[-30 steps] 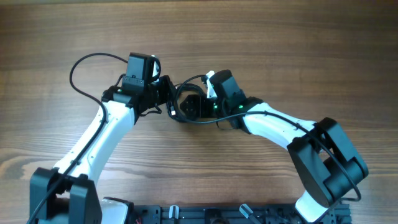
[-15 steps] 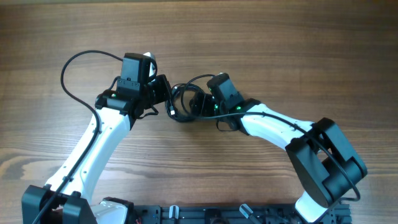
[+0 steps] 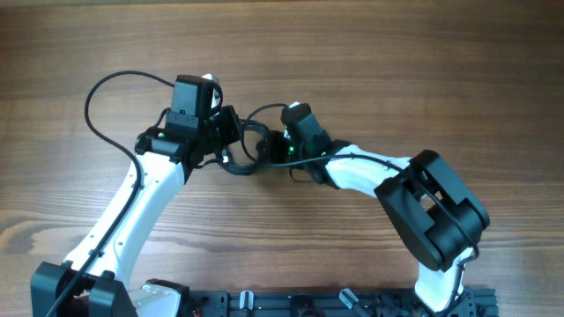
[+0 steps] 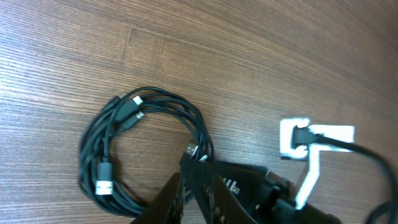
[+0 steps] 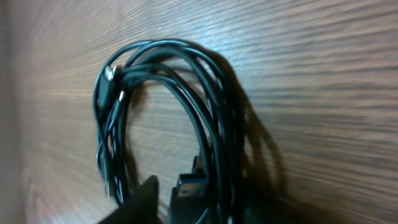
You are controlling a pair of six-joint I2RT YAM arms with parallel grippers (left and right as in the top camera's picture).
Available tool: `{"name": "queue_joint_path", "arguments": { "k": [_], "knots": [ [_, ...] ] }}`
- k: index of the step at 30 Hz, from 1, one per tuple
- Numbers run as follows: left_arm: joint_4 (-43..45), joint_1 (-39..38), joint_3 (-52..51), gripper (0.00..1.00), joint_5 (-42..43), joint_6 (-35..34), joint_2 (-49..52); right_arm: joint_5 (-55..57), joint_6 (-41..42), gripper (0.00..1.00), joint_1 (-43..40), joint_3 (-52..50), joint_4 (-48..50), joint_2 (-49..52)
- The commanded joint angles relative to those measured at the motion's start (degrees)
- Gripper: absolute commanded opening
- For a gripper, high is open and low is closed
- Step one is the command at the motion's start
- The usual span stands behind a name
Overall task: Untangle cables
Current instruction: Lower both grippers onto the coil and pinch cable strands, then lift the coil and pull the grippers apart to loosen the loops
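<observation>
Cables (image 4: 90,155) lie coiled on the table (image 4: 280,50); left gripper (image 4: 194,163) is above the coil, not holding it; right gripper (image 3: 280,145) is down at the coil, closing on its cables.

Overhead cam straight down, far; both wrist cams close, angled down, share cables (image 4: 99,149).

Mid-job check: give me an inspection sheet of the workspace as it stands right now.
Surface: wood-grain table.
Job's things: cables wound in one ring with several plug ends showing, lying between the two arms; not yet untangled.
Clutter: nothing seen.
Grippers: left gripper jaws nearly closed, empty, above the ring; right gripper down at the ring, jaws closing on its cables.
Cables: arm cable loops out beside the left arm, apart from the ring.
Surroundings: black rail at the table's near edge.
</observation>
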Motion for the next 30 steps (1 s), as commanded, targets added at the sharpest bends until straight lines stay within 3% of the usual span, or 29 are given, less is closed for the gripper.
{"name": "queue_joint_path", "arguments": {
  "k": [1, 5, 9, 13, 16, 20, 24, 30],
  "knots": [
    [0.1, 0.2, 0.4, 0.17, -0.8, 0.9, -0.9, -2.0, 0.1, 0.04, 0.7, -2.4, -3.2, 4.2],
    [-1.0, 0.2, 0.4, 0.17, -0.8, 1.0, -0.9, -1.8, -5.8, 0.05, 0.1, -2.3, -9.4, -1.3],
    [-2.0, 0.2, 0.4, 0.14, -0.8, 0.9, -0.9, 2.4, -13.0, 0.04, -0.6, -2.1, -15.7, -17.0],
    [-3.9, 0.2, 0.4, 0.05, 2.2, 2.6, -0.9, 15.1, -19.8, 0.05, -0.6, -2.1, -26.3, -38.0],
    [-4.8, 0.2, 0.4, 0.04, 5.1, 3.9, -0.9, 18.6, -20.9, 0.04, -0.6, -2.1, -28.8, -45.5],
    [-4.3, 0.2, 0.4, 0.04, 14.7, 7.3, -0.9, 18.6, -20.8, 0.04, -0.6, -2.1, -28.7, -47.5],
    [-0.4, 0.2, 0.4, 0.04, 35.6, 17.4, -0.9, 20.0, -20.9, 0.04, -0.6, -2.1, -26.8, -47.5],
    [2.1, 0.2, 0.4, 0.04, 37.1, 17.4, -0.9, 17.9, -22.6, 0.04, -0.6, -2.1, -24.9, -47.5]
  ]
}}
